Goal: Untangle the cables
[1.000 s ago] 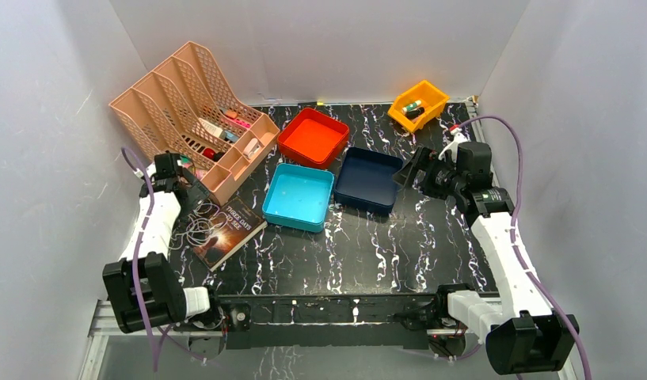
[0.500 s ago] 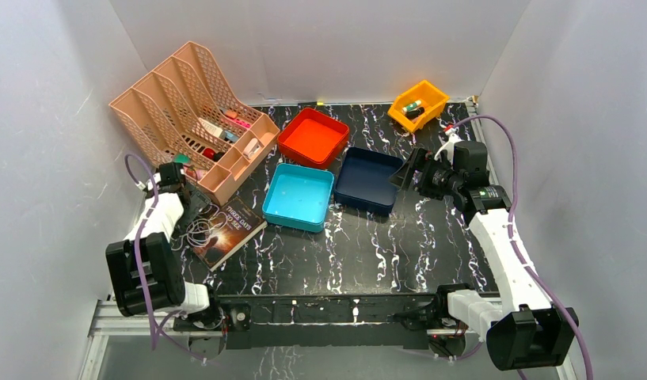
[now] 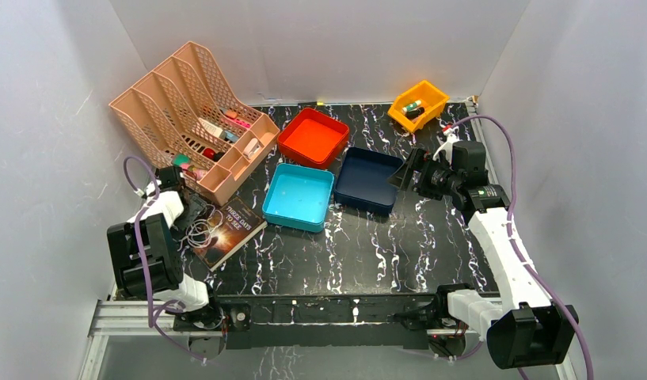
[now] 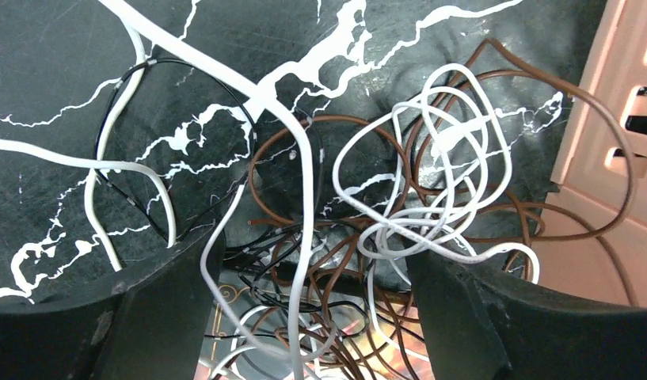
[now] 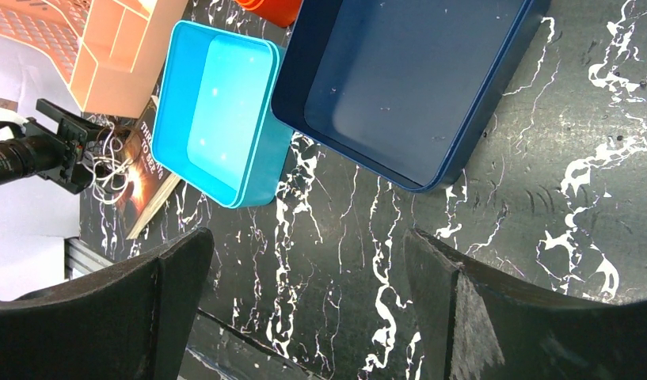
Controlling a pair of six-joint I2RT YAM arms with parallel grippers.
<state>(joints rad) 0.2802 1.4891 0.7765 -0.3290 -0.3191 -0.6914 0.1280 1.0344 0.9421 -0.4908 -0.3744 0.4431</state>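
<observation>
The cables (image 3: 199, 232) lie in one tangle at the left, partly on a book and partly on the table. In the left wrist view the white cable (image 4: 431, 158), the reddish-brown cable (image 4: 282, 154) and the thin black cable (image 4: 150, 75) loop through each other. My left gripper (image 4: 312, 273) is open, and the tangle's lower strands lie between its two fingers (image 4: 146, 317). In the top view the left gripper (image 3: 187, 210) is just left of the tangle. My right gripper (image 3: 405, 169) is open and empty beside the dark blue tray; its wrist view (image 5: 308, 253) shows only table between the fingers.
A book (image 3: 227, 229) lies under part of the tangle. A pink organizer (image 3: 185, 111) stands close behind the left gripper. A red tray (image 3: 313, 136), a cyan tray (image 3: 299, 195) and a dark blue tray (image 3: 368, 179) sit mid-table. A yellow bin (image 3: 417, 103) is at the back right.
My left arm has folded back, bringing its gripper nearer and lower toward the tangle. My right gripper has stayed almost still.
</observation>
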